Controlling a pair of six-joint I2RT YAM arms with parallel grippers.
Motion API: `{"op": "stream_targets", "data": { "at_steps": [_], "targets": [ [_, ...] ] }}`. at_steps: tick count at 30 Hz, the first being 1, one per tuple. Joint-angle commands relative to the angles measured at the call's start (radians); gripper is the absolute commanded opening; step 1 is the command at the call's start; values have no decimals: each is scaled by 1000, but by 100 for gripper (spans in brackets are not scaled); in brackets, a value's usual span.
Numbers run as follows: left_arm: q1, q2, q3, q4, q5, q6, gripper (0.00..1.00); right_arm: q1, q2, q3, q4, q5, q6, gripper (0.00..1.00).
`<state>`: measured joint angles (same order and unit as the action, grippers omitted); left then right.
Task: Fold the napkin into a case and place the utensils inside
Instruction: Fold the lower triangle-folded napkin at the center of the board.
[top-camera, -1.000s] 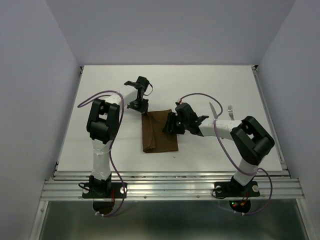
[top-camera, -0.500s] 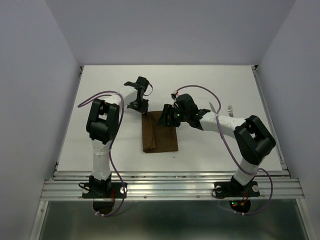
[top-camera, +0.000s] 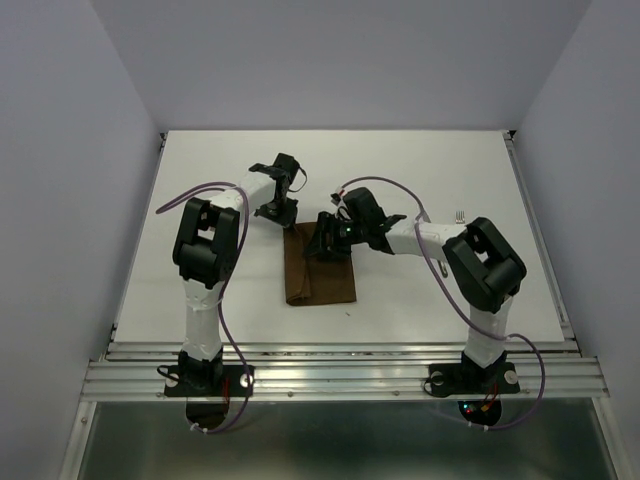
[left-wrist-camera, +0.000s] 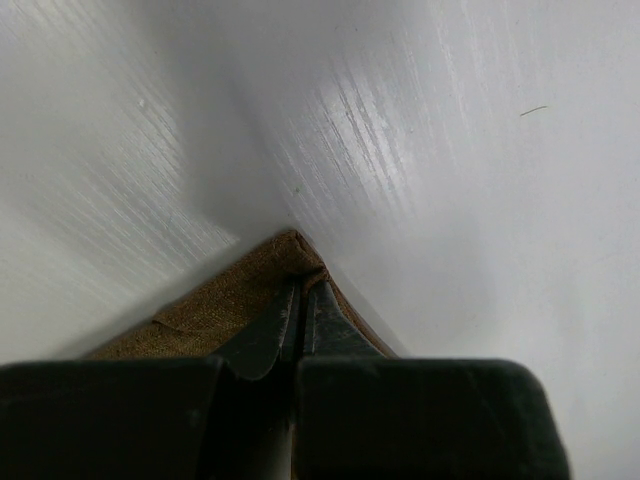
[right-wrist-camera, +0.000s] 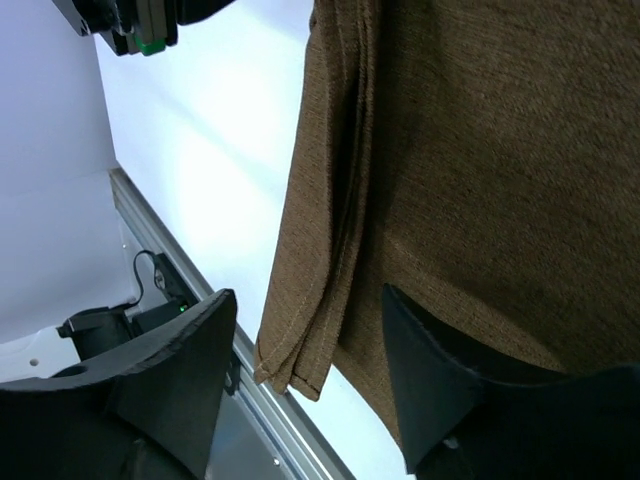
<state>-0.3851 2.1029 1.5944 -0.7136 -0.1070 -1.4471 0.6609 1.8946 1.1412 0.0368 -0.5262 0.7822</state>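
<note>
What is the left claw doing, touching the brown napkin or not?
Touching. The left wrist view shows the left claw shut, pinching the napkin corner between its fingers.

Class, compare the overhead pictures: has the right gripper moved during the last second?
Yes. The right gripper has swung leftward, from the right edge of the napkin to above its upper part.

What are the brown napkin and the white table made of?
Napkin: woven cloth, matte; its coarse threads and stitched hem show. Table: probably painted or laminated board, slightly glossy, with fine streaks and light glare.
</note>
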Motion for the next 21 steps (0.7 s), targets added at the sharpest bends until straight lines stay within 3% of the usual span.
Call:
{"op": "stream_targets", "data": {
  "at_steps": [1,6,10,21],
  "targets": [
    [-1,22,-47,-15,-82,8,0,-15,35,72,8,-86,-24,67],
    [-5,16,-54,-6,-98,13,0,-24,90,133,-27,-164,-93,73],
    [-21,-1,-53,8,-117,11,0,-24,147,247,-193,-201,-176,82],
    [-34,6,-86,49,-99,24,0,-34,218,327,-296,-259,-274,86]
  ]
}}
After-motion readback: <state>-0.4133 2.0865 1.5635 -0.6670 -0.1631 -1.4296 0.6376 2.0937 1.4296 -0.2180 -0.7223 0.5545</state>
